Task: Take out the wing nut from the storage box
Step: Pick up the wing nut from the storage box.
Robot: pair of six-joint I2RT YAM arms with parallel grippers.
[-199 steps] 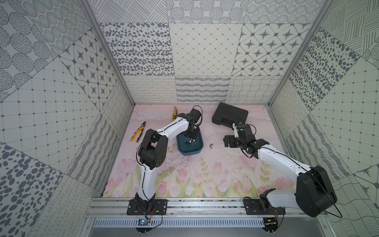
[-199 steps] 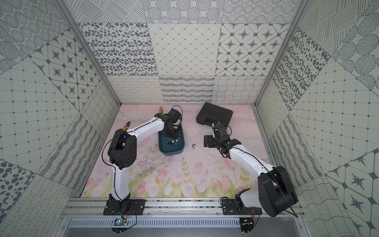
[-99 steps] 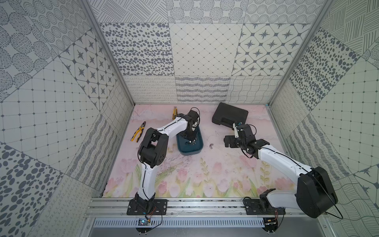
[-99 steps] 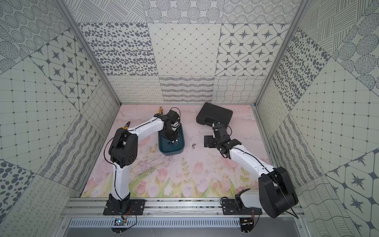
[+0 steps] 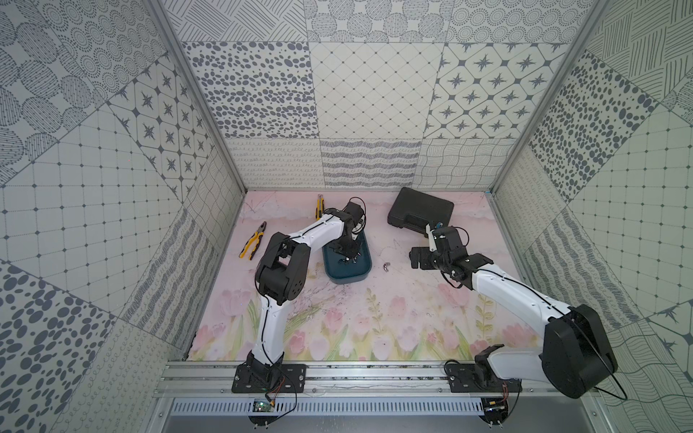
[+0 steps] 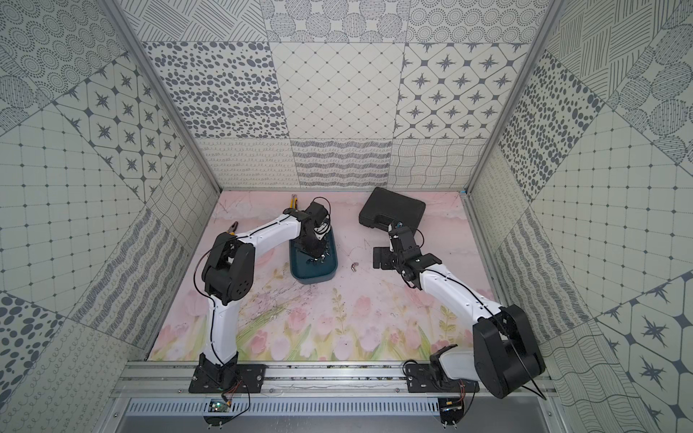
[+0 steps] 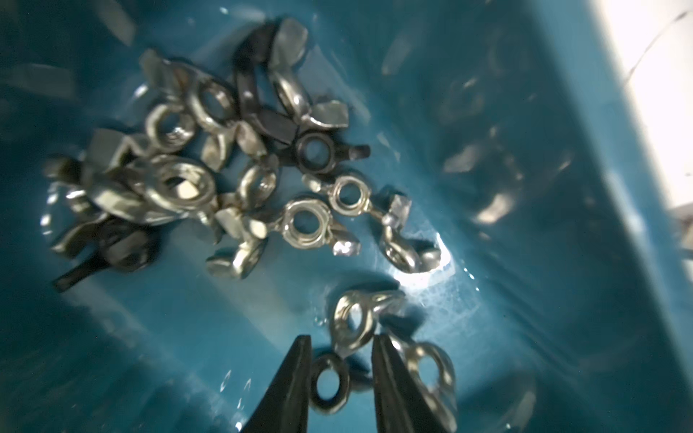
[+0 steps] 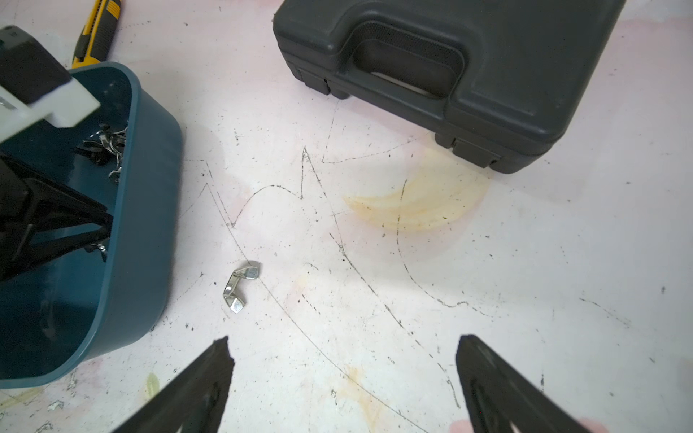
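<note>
On floral mat (image 5: 375, 318): 1 storage box (image 5: 348, 276), 1 black case (image 5: 420, 210), 1 pliers (image 5: 253, 240), 1 utility knife (image 5: 319, 205) w/ its end cut off by L arm (image 5: 322, 228), and 1 loose wing nut (image 8: 240, 285) lying btwn box & R gripper (image 8: 344, 339), whose jaws gape wide. Inside box is a heap of wing nuts (image 7: 225, 168), a dozen-odd, overlapping, exact count unclear. L gripper (image 7: 341, 337) reaches into box, jaws narrowed astride a dark nut (image 7: 330, 405); gripped or not, can't tell.

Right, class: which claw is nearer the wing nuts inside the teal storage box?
Left. The left claw is inside the storage box, tips either side of a wing nut beside the pile; the right claw hangs open over the mat outside the box.
</note>
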